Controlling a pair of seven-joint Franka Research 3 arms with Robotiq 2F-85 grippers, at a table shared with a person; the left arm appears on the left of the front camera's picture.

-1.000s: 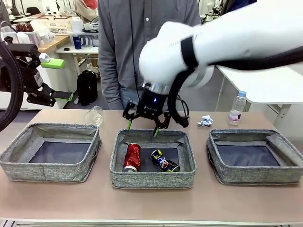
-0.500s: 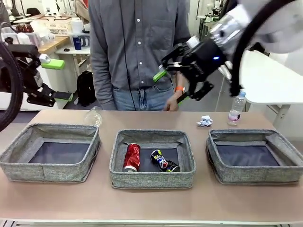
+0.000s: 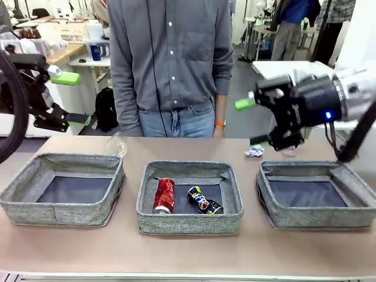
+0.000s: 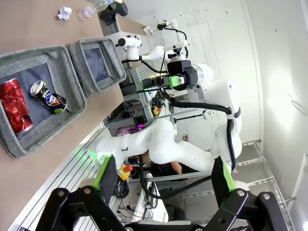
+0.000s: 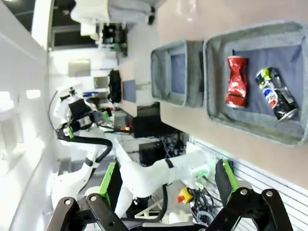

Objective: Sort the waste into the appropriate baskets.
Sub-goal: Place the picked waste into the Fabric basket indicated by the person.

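The left gripper (image 3: 75,98) and right gripper (image 3: 249,123) are wide open and hold nothing. The wad (image 3: 254,151) lies by the far edge of the worktop (image 3: 188,252). It looks light and squashy, so pinch its middle.

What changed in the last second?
The right gripper lifted from over the middle basket and swung right; it now hangs open and empty near the paper wad. The red can and blue-and-yellow can stayed in that basket; left gripper, clear cup and wad unmoved.
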